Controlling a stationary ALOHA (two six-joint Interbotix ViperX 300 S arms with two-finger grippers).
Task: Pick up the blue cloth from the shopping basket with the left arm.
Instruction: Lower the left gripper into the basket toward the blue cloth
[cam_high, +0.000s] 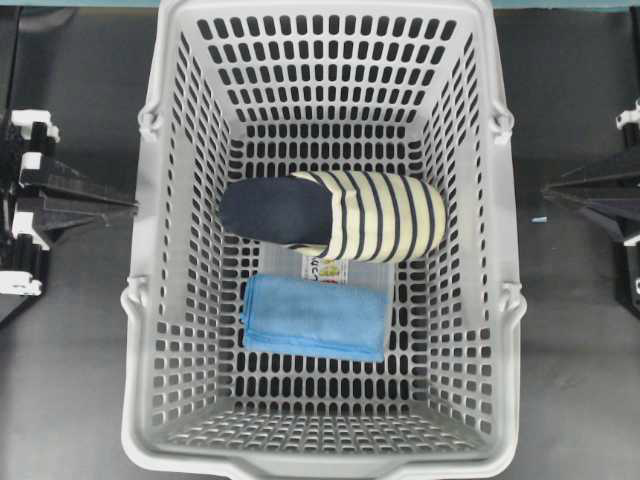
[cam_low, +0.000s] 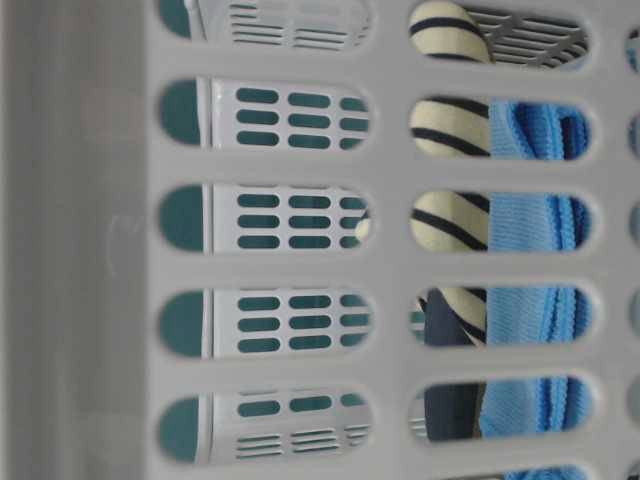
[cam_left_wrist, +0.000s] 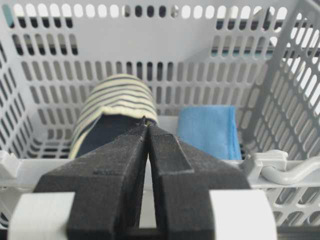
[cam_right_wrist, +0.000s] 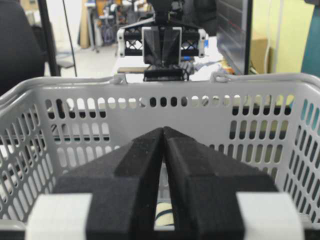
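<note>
The blue cloth lies folded flat on the floor of the light grey shopping basket, just in front of a striped slipper. My left gripper is shut and empty. It is outside the basket's left wall, level with the slipper. In the left wrist view its tips point over the rim at the slipper, and the cloth lies to their right. My right gripper is shut and empty outside the right wall. The cloth also shows through the slots in the table-level view.
A small white printed packet lies between slipper and cloth. The basket's high slotted walls surround both. In the right wrist view my shut right gripper faces the basket rim, with the opposite arm beyond. A dark table lies on both sides.
</note>
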